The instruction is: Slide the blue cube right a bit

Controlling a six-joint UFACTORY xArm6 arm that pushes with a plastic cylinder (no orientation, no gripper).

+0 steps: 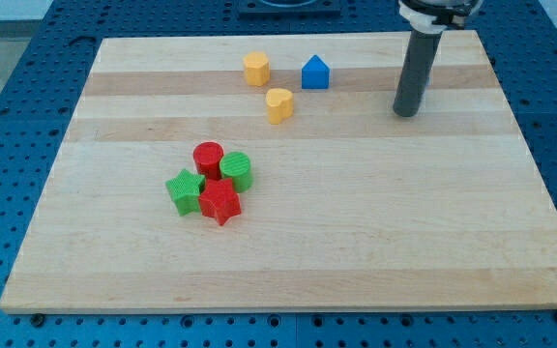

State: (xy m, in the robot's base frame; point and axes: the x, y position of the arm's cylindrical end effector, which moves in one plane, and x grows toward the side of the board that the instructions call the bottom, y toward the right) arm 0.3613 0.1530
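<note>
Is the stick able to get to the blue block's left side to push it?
Probably yes. My tip sits to the right of the blue block, with bare board between. The yellow block leaves a gap on the blue one's left, but it looks tight for the rod.

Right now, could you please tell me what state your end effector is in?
No gripper: my tip is a bare rod, holding nothing, to the view's right of the blue block, not touching it.

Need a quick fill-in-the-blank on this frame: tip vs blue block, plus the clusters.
My tip stands to the view's ____ of the blue block.
The tip touches ____ blocks.
The yellow blocks number ____.
The red star sits among red and ____ blocks.

Missing: right; no; two; green
</note>
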